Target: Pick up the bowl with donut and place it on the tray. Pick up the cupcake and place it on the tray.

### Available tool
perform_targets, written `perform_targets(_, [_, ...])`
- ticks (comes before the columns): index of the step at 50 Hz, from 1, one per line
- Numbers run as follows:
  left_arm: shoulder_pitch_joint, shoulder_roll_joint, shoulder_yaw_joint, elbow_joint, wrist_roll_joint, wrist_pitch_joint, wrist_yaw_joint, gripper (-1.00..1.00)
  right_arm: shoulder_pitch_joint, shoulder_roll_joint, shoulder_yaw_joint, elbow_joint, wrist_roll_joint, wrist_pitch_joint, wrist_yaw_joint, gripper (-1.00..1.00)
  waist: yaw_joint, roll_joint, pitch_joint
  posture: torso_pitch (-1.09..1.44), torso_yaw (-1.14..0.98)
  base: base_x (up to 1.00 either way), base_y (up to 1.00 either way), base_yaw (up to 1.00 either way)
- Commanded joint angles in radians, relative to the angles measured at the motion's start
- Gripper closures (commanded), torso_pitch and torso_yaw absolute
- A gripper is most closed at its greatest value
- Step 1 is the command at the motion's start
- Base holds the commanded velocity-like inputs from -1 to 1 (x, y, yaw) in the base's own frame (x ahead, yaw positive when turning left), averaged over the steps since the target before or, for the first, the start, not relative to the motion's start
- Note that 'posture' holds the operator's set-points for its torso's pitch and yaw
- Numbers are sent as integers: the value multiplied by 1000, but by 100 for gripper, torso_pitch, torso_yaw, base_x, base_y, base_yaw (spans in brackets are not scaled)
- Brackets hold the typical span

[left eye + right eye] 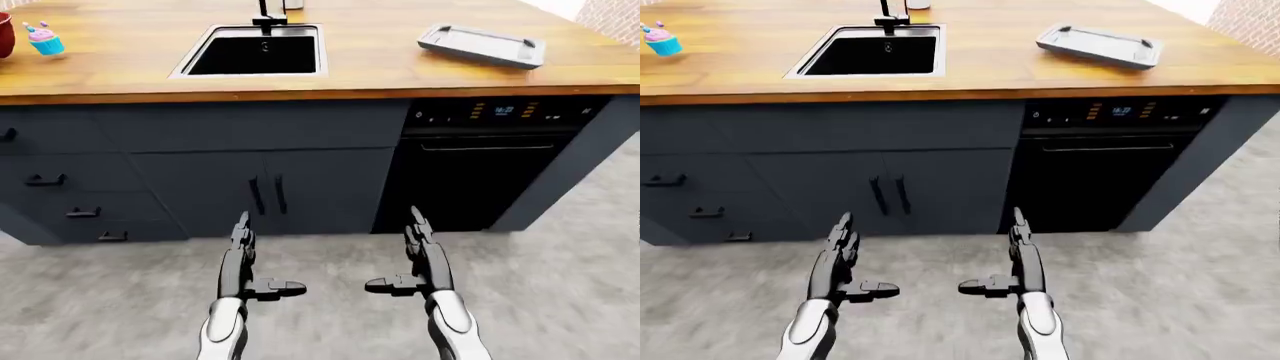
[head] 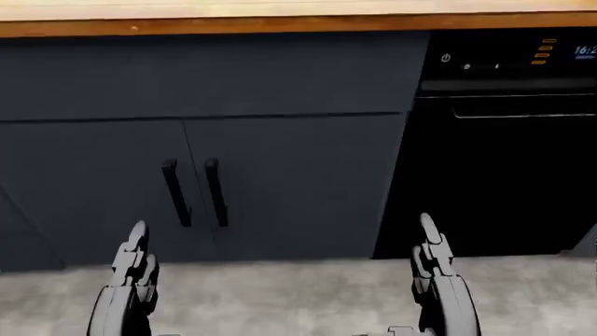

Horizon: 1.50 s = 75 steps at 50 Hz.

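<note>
Cupcake with blue wrapper and pink frosting (image 1: 44, 39) sat at upper left of the left-eye view on the wooden countertop (image 1: 380, 64); grey rectangular tray (image 1: 481, 46) lay upper right. Left hand (image 1: 243, 259) and right hand (image 1: 418, 259) hung low, fingers spread, empty.

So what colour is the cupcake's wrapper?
Light blue, with pink frosting on the cupcake; clearest in the left-eye view.

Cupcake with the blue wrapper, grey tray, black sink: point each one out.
Cupcake with blue wrapper (image 1: 45, 40): left-eye view, on its wrapper.
Grey tray (image 1: 482, 46): left-eye view, on its flat bottom.
Black sink (image 1: 254, 54): left-eye view, on the basin floor.
</note>
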Motion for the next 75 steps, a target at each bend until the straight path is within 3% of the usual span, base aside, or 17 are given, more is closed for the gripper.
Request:
perform_targets(1, [-30, 3, 1, -104, -9, -38, -5, -100, -27, -4, 2, -99, 5, -48, 6, -100, -2, -8, -1, 0, 0, 0, 0, 0])
perform_targets(3, [-28, 4, -2, -128, -7, -21, -6, -100, -21, -2, 5, -111, 4, -45, 7, -100, 7, -1, -63, 0, 0, 0, 0, 0])
perform_targets(5, [-30, 3, 3, -140, -8, -12, -1, -100, -22, 1, 10, -134, 0, -25, 3, -100, 6, -6, -16, 0, 0, 0, 0, 0])
perform_targets(8, [-27, 3, 2, -168, -7, 8, 1, -100, -24, -2, 7, -157, 1, -7, 5, -100, 7, -7, -76, 0, 0, 0, 0, 0])
perform_targets(16, [-28, 4, -9, -245, 20, 80, 0, -100, -37, -2, 16, -213, -13, 30, 3, -100, 8, -3, -84, 0, 0, 0, 0, 0])
perform_targets(33, [-236, 53, 60, -831, -4, 711, 3, -100, -184, -17, 24, -708, -65, 449, 31, -100, 6, 8, -102, 0, 0, 0, 2, 0])
perform_targets(38, [-246, 78, 92, -857, -19, 744, -4, -100, -197, -15, 17, -709, -50, 458, 36, -100, -4, -43, -85, 0, 0, 0, 50, 0])
perform_targets(43, [-254, 91, 114, -883, -33, 772, -13, -100, -209, -17, 19, -739, -40, 489, 31, -100, -13, 8, -55, 0, 0, 0, 51, 0])
perform_targets(47, [-250, 93, 119, -860, -34, 744, -13, -100, -208, -16, 10, -731, -20, 479, 33, -100, -20, 113, -92, 0, 0, 0, 51, 0])
perform_targets(49, [-248, 91, 117, -855, -35, 737, -11, -100, -205, -16, 11, -735, -14, 478, 31, -100, -11, 80, -53, 0, 0, 0, 51, 0])
perform_targets(60, [-231, 82, 99, -848, -22, 718, -13, -100, -195, -16, 13, -726, 7, 459, 27, -100, -19, -79, -67, 0, 0, 0, 51, 0])
perform_targets(61, [-232, 81, 101, -847, -23, 718, -13, -100, -194, -16, 16, -731, 8, 464, 27, -100, -30, -34, -52, 0, 0, 0, 51, 0])
perform_targets(64, [-225, 80, 99, -851, -21, 717, -14, -100, -195, -15, 18, -727, 9, 460, 28, -100, -15, -58, -78, 0, 0, 0, 51, 0])
perform_targets(68, [-223, 78, 93, -833, -17, 699, -15, -100, -195, -14, 20, -719, 8, 455, 27, -100, -15, -14, -57, 0, 0, 0, 51, 0])
perform_targets(70, [-221, 77, 92, -832, -15, 697, -15, -100, -197, -13, 20, -719, 9, 457, 25, -100, -17, 27, -57, 0, 0, 0, 51, 0])
perform_targets(72, [-219, 76, 90, -825, -13, 690, -16, -100, -197, -12, 17, -718, 12, 457, 22, -100, -11, 121, -84, 0, 0, 0, 52, 0])
perform_targets(75, [-212, 73, 88, -812, -9, 671, -17, -100, -194, -13, 11, -734, 24, 474, 18, -100, 0, 71, -63, 0, 0, 0, 51, 0])
